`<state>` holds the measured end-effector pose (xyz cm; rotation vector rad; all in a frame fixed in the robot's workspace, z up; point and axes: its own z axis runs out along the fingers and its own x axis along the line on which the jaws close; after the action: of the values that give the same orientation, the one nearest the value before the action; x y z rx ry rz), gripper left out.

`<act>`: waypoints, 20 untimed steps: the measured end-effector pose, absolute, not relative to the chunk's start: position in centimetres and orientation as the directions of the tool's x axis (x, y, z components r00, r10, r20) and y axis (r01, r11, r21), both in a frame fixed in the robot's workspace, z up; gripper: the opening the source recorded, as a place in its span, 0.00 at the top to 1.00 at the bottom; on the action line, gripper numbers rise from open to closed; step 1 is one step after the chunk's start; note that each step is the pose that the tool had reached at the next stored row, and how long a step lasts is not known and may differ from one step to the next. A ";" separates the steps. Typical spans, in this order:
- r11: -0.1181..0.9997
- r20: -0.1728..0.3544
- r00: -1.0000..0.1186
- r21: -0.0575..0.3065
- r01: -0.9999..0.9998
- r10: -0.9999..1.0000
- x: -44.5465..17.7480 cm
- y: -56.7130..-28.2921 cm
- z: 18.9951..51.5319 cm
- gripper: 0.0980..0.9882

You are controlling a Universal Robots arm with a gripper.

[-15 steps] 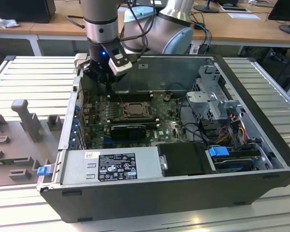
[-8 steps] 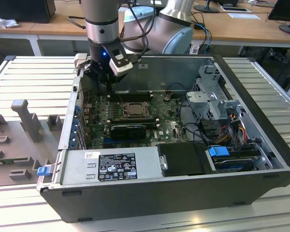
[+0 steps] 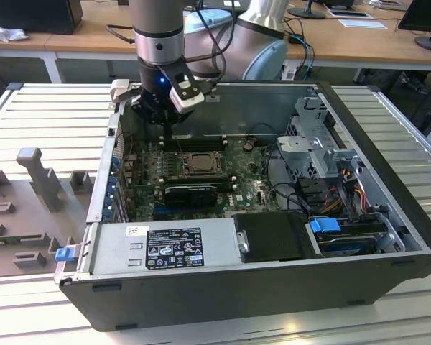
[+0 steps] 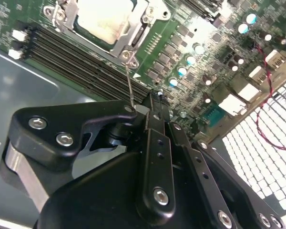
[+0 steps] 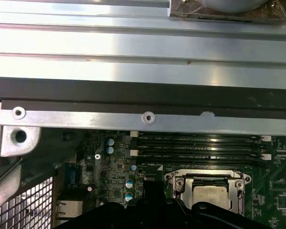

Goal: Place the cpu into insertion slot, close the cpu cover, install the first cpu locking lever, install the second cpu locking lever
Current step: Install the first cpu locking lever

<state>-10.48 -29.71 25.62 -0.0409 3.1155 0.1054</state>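
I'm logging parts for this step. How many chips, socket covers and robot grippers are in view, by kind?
chip: 1
socket cover: 1
gripper: 1
Total: 3

Open black computer case on slatted metal table, grey power supply, black memory slots

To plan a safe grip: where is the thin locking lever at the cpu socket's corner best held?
Probably at its free end, from above, where the gripper is: the locking lever is a thin wire rising from a corner of the cpu cover, with memory slots beside its foot.
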 end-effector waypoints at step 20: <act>0.997 -0.025 -0.999 0.068 -0.027 -0.025 -7.1 -29.7 25.5 0.99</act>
<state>-7.08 -29.71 25.53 -0.0409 3.1155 0.1065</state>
